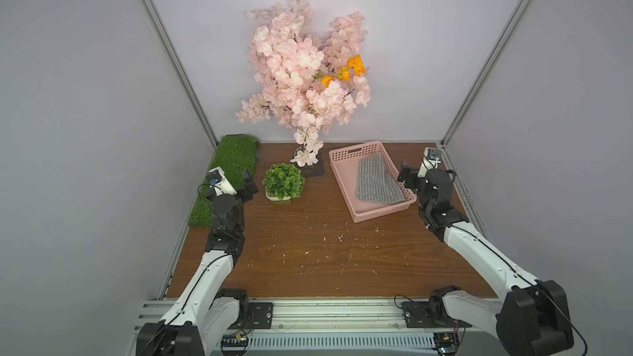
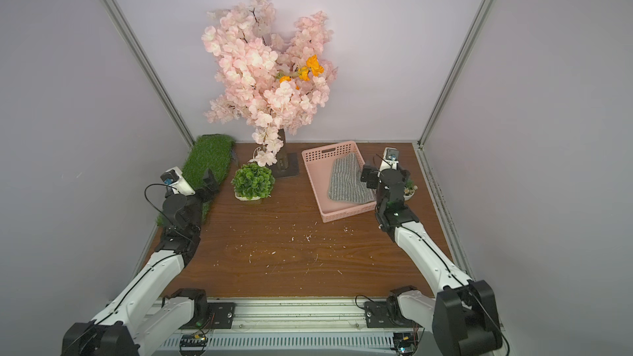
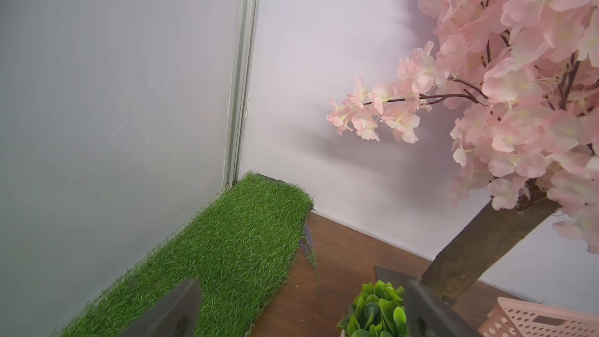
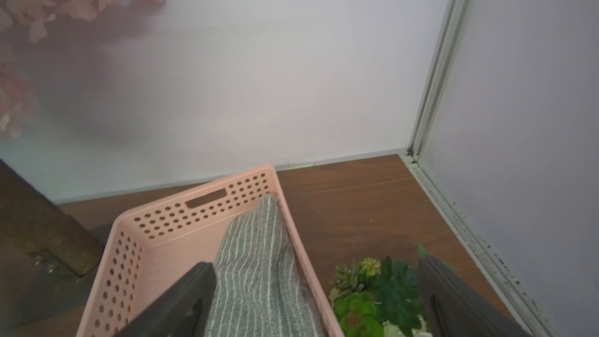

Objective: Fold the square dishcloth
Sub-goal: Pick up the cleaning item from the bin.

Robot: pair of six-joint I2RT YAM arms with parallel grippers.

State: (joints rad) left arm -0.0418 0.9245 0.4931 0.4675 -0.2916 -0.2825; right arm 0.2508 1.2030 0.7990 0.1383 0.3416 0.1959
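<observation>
The square dishcloth point(image 1: 376, 179) point(image 2: 349, 179) is grey with thin whitish stripes. It lies rumpled in the pink basket point(image 1: 380, 215) point(image 2: 346, 214) at the back right, leaning up the basket's right wall. My right gripper point(image 1: 406, 174) point(image 2: 367, 176) hovers open high over that wall. In the right wrist view the right gripper point(image 4: 316, 265) straddles the rim, one finger over the dishcloth point(image 4: 259, 270), the other over a small succulent. My left gripper point(image 1: 249, 182) point(image 2: 209, 183) point(image 3: 303, 286) is open and empty at the far left, over the grass mat's edge.
A pink blossom tree point(image 1: 308, 70) on a dark base plate stands at the back centre. A round green potted plant point(image 1: 283, 181) sits in front of it. A grass mat point(image 1: 233, 166) runs along the left wall. A small succulent pot point(image 2: 409, 190) point(image 4: 372, 296) sits right of the basket. White crumbs dot the wooden table point(image 1: 308, 268).
</observation>
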